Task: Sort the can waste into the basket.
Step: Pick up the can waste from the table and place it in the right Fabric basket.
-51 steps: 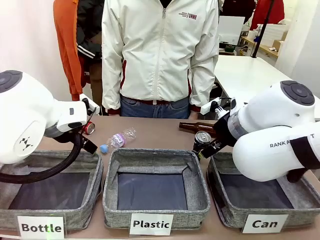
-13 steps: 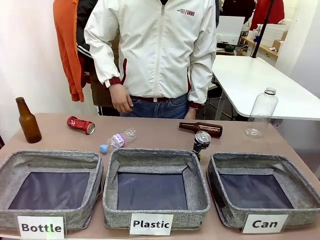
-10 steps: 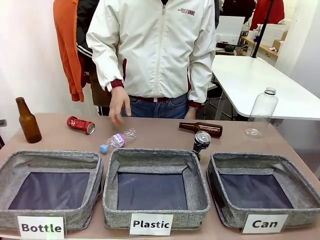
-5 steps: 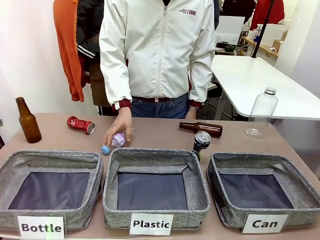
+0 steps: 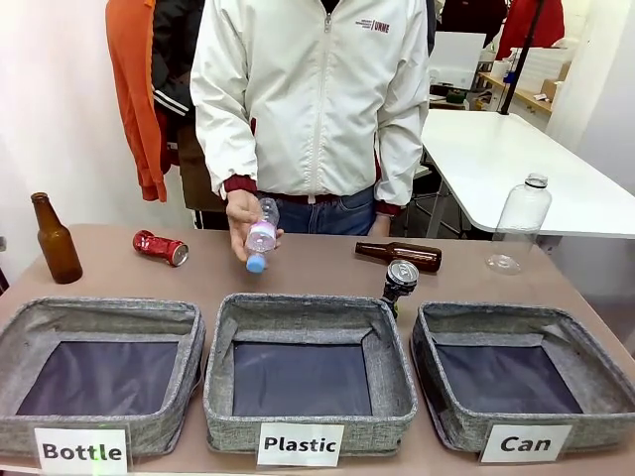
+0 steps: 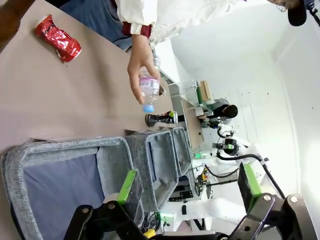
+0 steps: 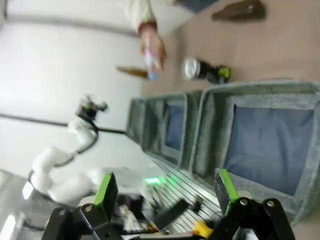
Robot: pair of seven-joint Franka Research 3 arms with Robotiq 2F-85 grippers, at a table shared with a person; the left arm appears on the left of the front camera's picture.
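The black can (image 5: 400,280) with a silver top stands at the far rim between the middle and right bins. In the right wrist view that black can (image 7: 205,70) is just beyond the bins. The red dented can (image 5: 161,248) lies on its side at the far left of the table, and the red can (image 6: 57,38) is far from my left gripper (image 6: 189,182). The "Can" basket (image 5: 496,315) sits at the right, holding nothing. My left gripper is open, clear of the bins. My right gripper (image 7: 165,188) is open, clear of the basket (image 7: 260,90).
A person's hand (image 5: 241,213) holds a small clear plastic bottle (image 5: 260,236) above the table. One brown bottle (image 5: 54,241) stands at the left and another brown bottle (image 5: 399,255) lies behind the black can. A tall clear bottle (image 5: 519,224) stands at the right. The "Plastic" bin (image 5: 298,305) and "Bottle" bin (image 5: 99,309) sit in front.
Both arms have left the front view. The person's hand reached down, took the small plastic bottle off the table and lifted it. The cans have not moved.
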